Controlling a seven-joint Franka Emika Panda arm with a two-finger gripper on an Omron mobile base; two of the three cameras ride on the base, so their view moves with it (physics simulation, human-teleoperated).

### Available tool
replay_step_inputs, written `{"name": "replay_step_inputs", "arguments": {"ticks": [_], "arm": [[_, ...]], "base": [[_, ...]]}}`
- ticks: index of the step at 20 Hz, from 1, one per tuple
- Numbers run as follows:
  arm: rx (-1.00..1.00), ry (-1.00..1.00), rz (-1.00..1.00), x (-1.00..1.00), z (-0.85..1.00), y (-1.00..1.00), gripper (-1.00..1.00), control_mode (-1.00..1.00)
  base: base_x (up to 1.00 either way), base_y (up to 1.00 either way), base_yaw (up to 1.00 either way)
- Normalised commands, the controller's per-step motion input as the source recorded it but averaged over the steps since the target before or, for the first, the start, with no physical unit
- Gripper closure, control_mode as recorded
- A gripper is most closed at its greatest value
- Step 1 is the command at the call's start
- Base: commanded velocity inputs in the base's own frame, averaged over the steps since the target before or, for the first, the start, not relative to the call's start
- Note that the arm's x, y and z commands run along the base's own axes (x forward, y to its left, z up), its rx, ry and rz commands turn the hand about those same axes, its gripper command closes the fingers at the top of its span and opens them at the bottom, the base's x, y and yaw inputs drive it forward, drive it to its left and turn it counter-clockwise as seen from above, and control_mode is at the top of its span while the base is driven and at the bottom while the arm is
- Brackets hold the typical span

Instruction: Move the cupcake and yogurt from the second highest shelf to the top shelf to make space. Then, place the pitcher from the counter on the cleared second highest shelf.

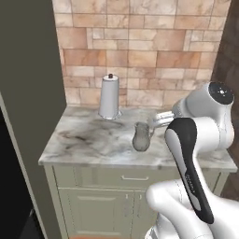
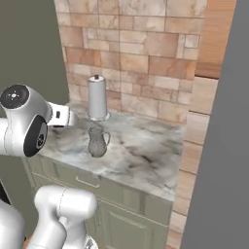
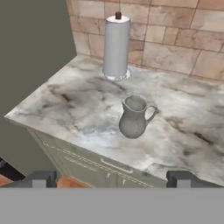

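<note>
Marble counter [image 3: 78, 109] — pitcher [image 3: 133, 118], brick wall [image 3: 175, 39].

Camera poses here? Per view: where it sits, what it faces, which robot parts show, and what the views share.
Left base view: behind-left of the arm, facing the counter; white arm rises lower right.
Right base view: behind-right, facing the same counter; arm lower left.
Hand view: on the hand, looking down along the gripper at the pitcher; both finger tips at bottom, set wide apart.
Shared: pitcher, counter, white cylinder, brick wall.
</note>
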Motion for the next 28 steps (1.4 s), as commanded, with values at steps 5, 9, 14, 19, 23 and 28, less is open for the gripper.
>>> {"name": "replay_step_inputs", "arguments": {"ticks": [5, 9, 14, 19, 23, 28], "arm": [[0.00, 0.00, 0.00, 0.00, 0.00, 0.00, -1.00, 1.00], [0.00, 0.00, 0.00, 0.00, 0.00, 0.00, -1.00, 1.00], [0.00, 0.00, 0.00, 0.17, -0.10, -0.03, -1.00, -1.00], [0.00, 0.00, 0.15, 0.26, -0.34, -0.01, -1.00, -1.00], [-0.04, 0.00, 0.28, 0.35, -0.23, -0.04, -1.00, -1.00], [-0.04, 0.00, 0.32, 0.42, -0.17, -0.14, -1.00, -1.00]], "base": [[0.63, -0.17, 0.12], [0.63, -0.05, 0.12], [0.20, -0.01, 0.02], [0.00, 0.00, 0.00], [0.00, 0.00, 0.00], [0.00, 0.00, 0.00]]}}
